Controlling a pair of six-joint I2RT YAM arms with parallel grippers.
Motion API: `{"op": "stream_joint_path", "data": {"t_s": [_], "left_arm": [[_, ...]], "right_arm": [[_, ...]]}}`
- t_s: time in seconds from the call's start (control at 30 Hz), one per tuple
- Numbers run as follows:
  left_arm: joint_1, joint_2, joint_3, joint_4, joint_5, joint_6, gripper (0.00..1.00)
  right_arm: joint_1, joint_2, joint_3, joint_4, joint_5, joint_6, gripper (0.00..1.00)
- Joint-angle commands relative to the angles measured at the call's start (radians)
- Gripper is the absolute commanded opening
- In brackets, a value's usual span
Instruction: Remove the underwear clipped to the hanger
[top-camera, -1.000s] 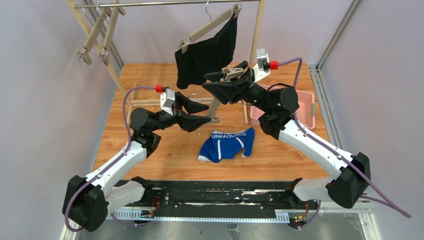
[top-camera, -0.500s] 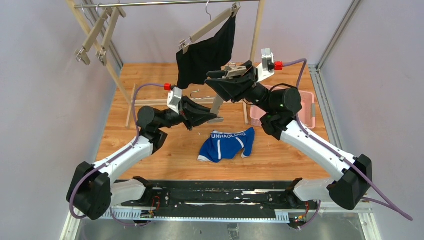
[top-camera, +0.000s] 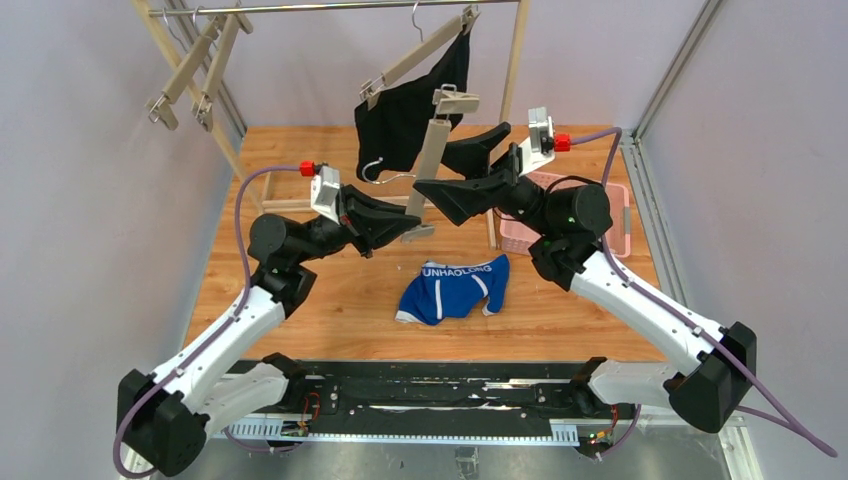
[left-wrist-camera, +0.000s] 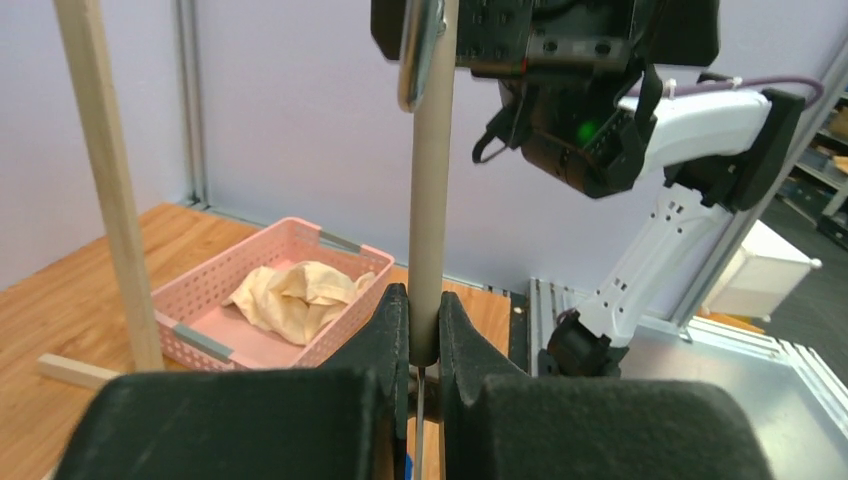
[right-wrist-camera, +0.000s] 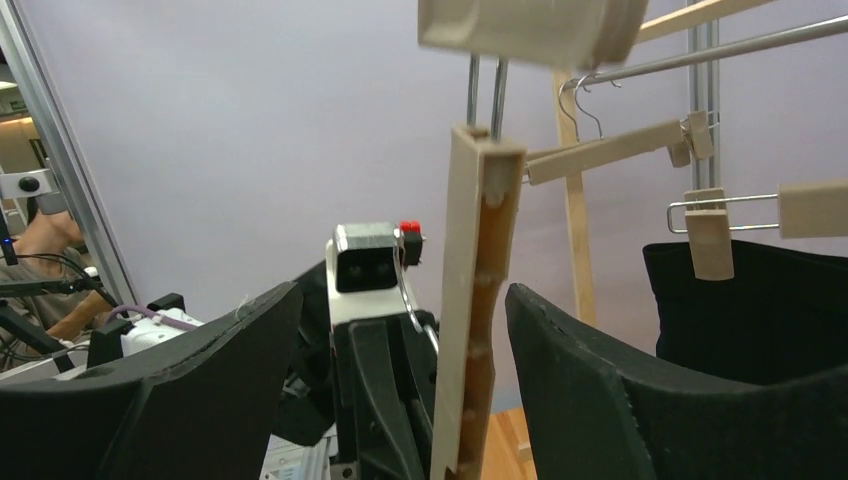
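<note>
A bare beige clip hanger (top-camera: 428, 165) stands nearly upright in the air above the table. My left gripper (top-camera: 408, 224) is shut on its lower end; in the left wrist view the hanger's bar (left-wrist-camera: 428, 200) is pinched between the two fingers (left-wrist-camera: 423, 300). My right gripper (top-camera: 462, 166) is open, its jaws wide on either side of the hanger bar (right-wrist-camera: 478, 300) without touching it (right-wrist-camera: 403, 300). The black underwear (top-camera: 405, 115) hangs clipped to a tilted hanger on the rail (right-wrist-camera: 760, 310). The blue underwear (top-camera: 455, 288) lies flat on the table. The cream underwear (left-wrist-camera: 295, 295) lies in the pink basket.
The pink basket (top-camera: 612, 215) sits at the table's right edge behind my right arm. A metal rail (top-camera: 330, 6) on a wooden rack runs along the back, with two bare hangers (top-camera: 190, 70) at its left. A rack post (top-camera: 515, 60) stands close behind my right gripper.
My left gripper shut on the hanger's lower end and lifted. My right gripper let go of the hanger's clip and opened wide. The hanger swung more upright.
</note>
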Motion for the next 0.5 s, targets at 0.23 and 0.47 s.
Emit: {"op": "stream_joint_path", "data": {"t_s": [0.23, 0.47], "left_arm": [[0.005, -0.197, 0.208, -0.829, -0.224, 0.224, 0.0], [0.005, -0.336, 0.487, -1.477, -0.729, 0.436, 0.0]], "right_arm": [[0.015, -0.12, -0.075, -0.217, 0.045, -0.167, 0.77], [0.018, -0.281, -0.105, -0.607, 0.25, -0.377, 0.77]]}}
